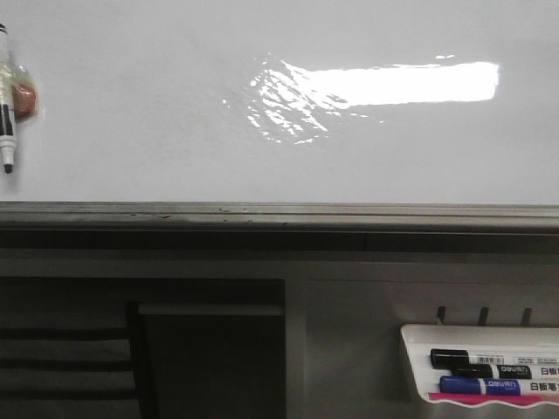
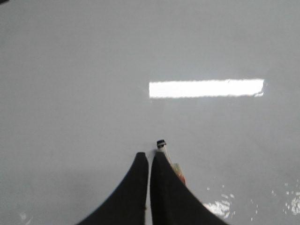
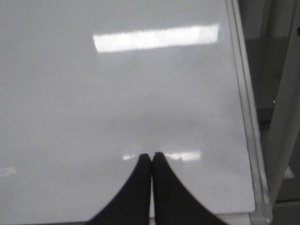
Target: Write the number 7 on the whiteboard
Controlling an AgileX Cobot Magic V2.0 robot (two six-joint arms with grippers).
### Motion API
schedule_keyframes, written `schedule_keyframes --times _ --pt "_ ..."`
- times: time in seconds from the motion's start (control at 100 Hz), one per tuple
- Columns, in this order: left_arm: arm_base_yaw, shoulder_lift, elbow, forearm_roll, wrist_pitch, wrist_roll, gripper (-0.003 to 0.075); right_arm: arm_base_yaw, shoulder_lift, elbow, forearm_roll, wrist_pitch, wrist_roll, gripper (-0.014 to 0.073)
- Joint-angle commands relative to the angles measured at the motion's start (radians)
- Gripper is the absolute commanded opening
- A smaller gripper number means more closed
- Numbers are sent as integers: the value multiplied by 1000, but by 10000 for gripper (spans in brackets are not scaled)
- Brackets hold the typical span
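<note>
- Front view: the large glossy white-grey whiteboard with a grey metal lower rail is seen filling the upper half, marked by a bright rectangular glare. No written 7 can be made out. A marker with a black tip is seen at the board's left edge. A small white tray holding black and blue markers is seen lower right.
- Left wrist view: the left gripper is seen with black fingers pressed together over the board; a capped marker lies just beside them, and whether it is held cannot be told.
- Right wrist view: the right gripper is seen closed, with nothing gripped, near the board's framed corner.

Glossy upright whiteboard, bright rectangular glare
</note>
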Motion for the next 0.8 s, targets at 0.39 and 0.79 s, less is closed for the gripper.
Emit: schedule_keyframes --times 0.39,0.79 --pt "0 213 -77 10 -16 0 -20 71 283 -135 -2 118 -28 -71" --pt "0 221 -73 -9 -16 0 -20 71 298 -135 -3 124 -28 -71"
